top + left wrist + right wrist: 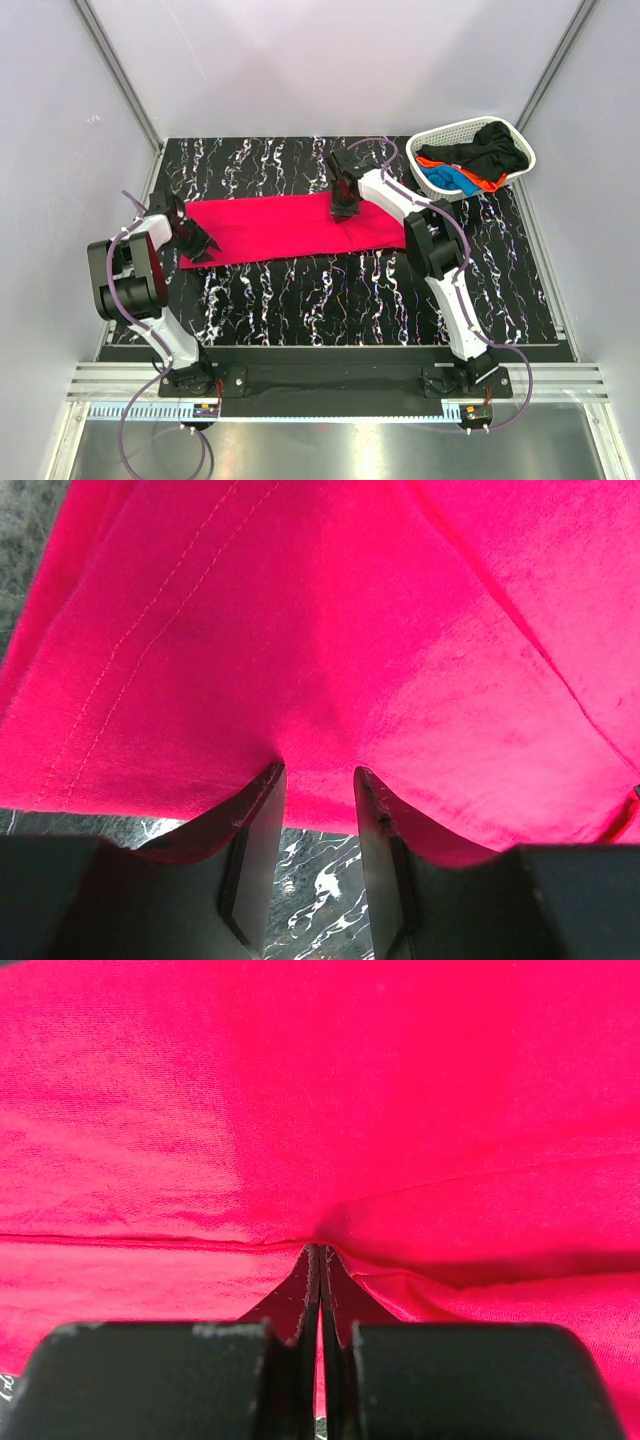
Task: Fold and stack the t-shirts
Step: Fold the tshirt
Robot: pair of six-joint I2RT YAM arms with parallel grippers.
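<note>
The large pinkish-red t-shirt [290,228] lies as a long strip across the black marbled table [330,290]. My left gripper [200,243] is at the strip's left end. In the left wrist view its jaws [320,775] stand apart, with both fingertips above the shirt near its edge [330,630] and bare table showing between them. My right gripper [345,208] is between the strip's far and near edges, right of the middle. In the right wrist view it [320,1255] is shut on a pinch of the red cloth [320,1090]. The black shirt [490,150], blue shirt [440,180] and orange shirt [470,183] lie in the basket.
The white lattice basket [440,130] stands at the back right corner of the table. Grey walls close in the left, back and right sides. The arm bases are bolted at the near edge.
</note>
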